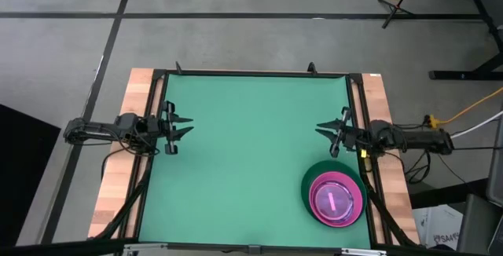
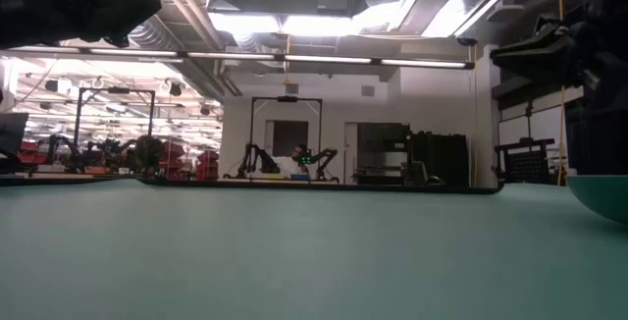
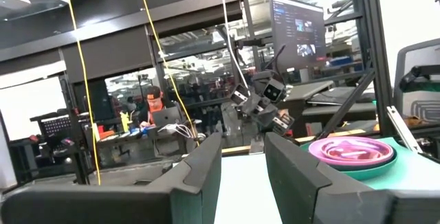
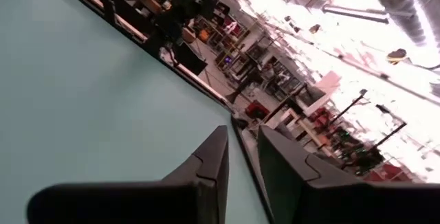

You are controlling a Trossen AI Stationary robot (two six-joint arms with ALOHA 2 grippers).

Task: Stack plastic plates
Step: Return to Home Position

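High view: the plastic plates point(image 1: 336, 199) sit in one stack near the green table's point(image 1: 244, 162) front right corner, with the large dark green plate point(image 1: 308, 185) at the bottom and a translucent pink plate point(image 1: 338, 195) on top. The left gripper point(image 1: 185, 127) hangs at the table's left edge and the right gripper point(image 1: 324, 130) at its right edge, just behind the stack. Both have their jaws slightly parted and hold nothing.
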